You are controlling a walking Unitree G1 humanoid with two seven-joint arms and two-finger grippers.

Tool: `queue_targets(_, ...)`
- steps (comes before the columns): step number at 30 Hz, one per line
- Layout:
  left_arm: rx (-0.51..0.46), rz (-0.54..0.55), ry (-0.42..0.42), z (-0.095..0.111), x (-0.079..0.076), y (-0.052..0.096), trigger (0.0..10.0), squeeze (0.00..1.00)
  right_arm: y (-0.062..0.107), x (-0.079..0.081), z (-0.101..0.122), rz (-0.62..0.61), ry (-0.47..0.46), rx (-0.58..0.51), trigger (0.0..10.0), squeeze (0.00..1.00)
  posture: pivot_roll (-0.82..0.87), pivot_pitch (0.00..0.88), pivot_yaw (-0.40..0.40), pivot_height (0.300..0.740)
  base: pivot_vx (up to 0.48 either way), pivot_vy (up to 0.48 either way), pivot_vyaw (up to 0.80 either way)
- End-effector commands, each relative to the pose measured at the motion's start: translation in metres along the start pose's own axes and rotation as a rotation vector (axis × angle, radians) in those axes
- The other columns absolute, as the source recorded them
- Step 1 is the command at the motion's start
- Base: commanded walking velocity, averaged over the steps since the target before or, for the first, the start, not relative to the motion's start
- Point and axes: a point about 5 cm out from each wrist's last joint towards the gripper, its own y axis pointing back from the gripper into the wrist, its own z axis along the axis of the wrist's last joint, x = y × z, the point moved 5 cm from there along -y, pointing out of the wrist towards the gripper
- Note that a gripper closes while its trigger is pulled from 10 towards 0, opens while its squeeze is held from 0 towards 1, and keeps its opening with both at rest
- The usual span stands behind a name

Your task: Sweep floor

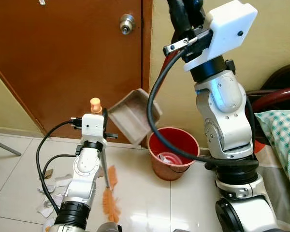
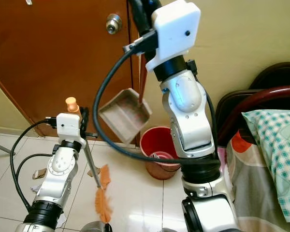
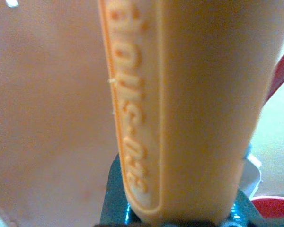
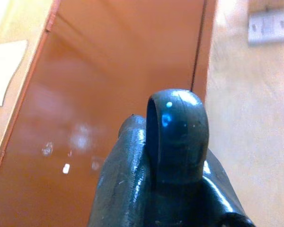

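My right arm is raised high, its right gripper (image 4: 175,142) clenched round a dark handle end, and the brown dustpan (image 1: 133,116) hangs tilted by the door (image 1: 63,63) — just above the red bucket (image 1: 173,152), which holds some pale crumpled trash. Lower left, my left gripper (image 3: 180,222) grasps the orange broom (image 1: 111,198), bristles down on the tiles near scattered paper scraps (image 1: 50,186).

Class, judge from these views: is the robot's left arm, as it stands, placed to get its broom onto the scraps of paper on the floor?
Probably yes. The left gripper holds the orange broom, whose bristles rest on the tiles beside the paper scraps, with nothing between them.
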Motion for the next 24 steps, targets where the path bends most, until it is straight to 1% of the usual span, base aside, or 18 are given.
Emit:
queue_targets(1,-0.053,0.037,-0.050,0.013,0.013,0.000,10.0,0.00,0.004,-0.003,-0.011,-0.035,-0.036,0.043,10.0,0.00,-0.02,0.000,-0.003,0.740,0.000,0.000,0.00)
queue_targets(4,-0.051,0.041,-0.059,0.012,0.018,0.004,10.0,0.00,0.026,-0.004,-0.051,-0.109,-0.129,0.193,10.0,0.00,-0.01,0.000,-0.008,0.740,0.000,0.000,0.00)
queue_targets(5,-0.045,0.036,-0.060,0.010,0.017,0.006,10.0,0.00,0.038,-0.007,-0.067,-0.150,-0.161,0.253,10.0,0.00,-0.01,0.000,-0.008,0.740,0.000,0.000,0.00)
queue_targets(6,-0.045,0.036,-0.060,0.010,0.017,0.006,10.0,0.00,0.038,-0.007,-0.067,-0.150,-0.161,0.253,10.0,0.00,-0.01,0.000,-0.008,0.740,0.000,0.000,0.00)
queue_targets(8,-0.034,0.025,-0.063,0.008,0.016,0.009,10.0,0.00,0.059,-0.010,-0.092,-0.207,-0.222,0.356,10.0,0.00,0.00,0.000,-0.009,0.740,0.000,0.000,0.00)
queue_targets(10,-0.029,0.022,-0.061,0.006,0.015,0.012,10.0,0.00,0.077,-0.017,-0.109,-0.264,-0.235,0.429,10.0,0.00,0.00,0.000,-0.010,0.740,0.000,0.000,0.00)
queue_targets(11,-0.025,0.018,-0.060,0.005,0.013,0.015,10.0,0.00,0.096,-0.027,-0.123,-0.330,-0.261,0.491,10.0,0.00,0.00,0.000,-0.010,0.740,0.000,0.000,0.00)
queue_targets(12,-0.025,0.018,-0.060,0.005,0.013,0.015,10.0,0.00,0.096,-0.027,-0.123,-0.330,-0.261,0.491,10.0,0.00,0.00,0.000,-0.010,0.740,0.000,0.000,0.00)
queue_targets(13,-0.021,0.015,-0.059,0.005,0.012,0.017,10.0,0.00,0.107,-0.032,-0.129,-0.364,-0.267,0.527,10.0,0.00,0.00,0.000,-0.010,0.740,0.000,0.000,0.00)
queue_targets(15,-0.017,0.010,-0.055,0.004,0.010,0.019,10.0,0.00,0.119,-0.038,-0.135,-0.395,-0.265,0.558,10.0,0.00,0.00,0.000,-0.010,0.740,0.000,0.000,0.00)
queue_targets(18,-0.008,-0.010,-0.040,0.002,0.006,0.022,10.0,0.00,0.138,-0.046,-0.140,-0.428,-0.231,0.607,10.0,0.00,-0.01,0.000,-0.009,0.740,0.000,0.000,0.00)
queue_targets(20,0.020,-0.018,-0.041,-0.002,0.001,0.023,10.0,0.00,0.156,-0.052,-0.146,-0.446,-0.195,0.650,10.0,0.00,-0.01,0.000,-0.013,0.740,0.000,0.000,0.00)
queue_targets(21,0.020,-0.018,-0.041,-0.002,0.001,0.023,10.0,0.00,0.156,-0.052,-0.146,-0.446,-0.195,0.650,10.0,0.00,-0.01,0.000,-0.013,0.740,0.000,0.000,0.00)
queue_targets(22,0.028,-0.034,-0.041,-0.003,-0.004,0.027,10.0,0.00,0.178,-0.057,-0.151,-0.459,-0.160,0.702,10.0,0.00,0.00,0.000,-0.010,0.740,0.000,0.000,0.00)
queue_targets(23,0.028,-0.034,-0.041,-0.003,-0.004,0.027,10.0,0.00,0.178,-0.057,-0.151,-0.459,-0.160,0.702,10.0,0.00,0.00,0.000,-0.010,0.740,0.000,0.000,0.00)
queue_targets(24,0.030,-0.043,-0.032,-0.003,-0.005,0.032,10.0,0.00,0.196,-0.061,-0.155,-0.490,-0.162,0.747,10.0,0.00,0.00,0.000,-0.013,0.740,0.000,0.000,0.00)
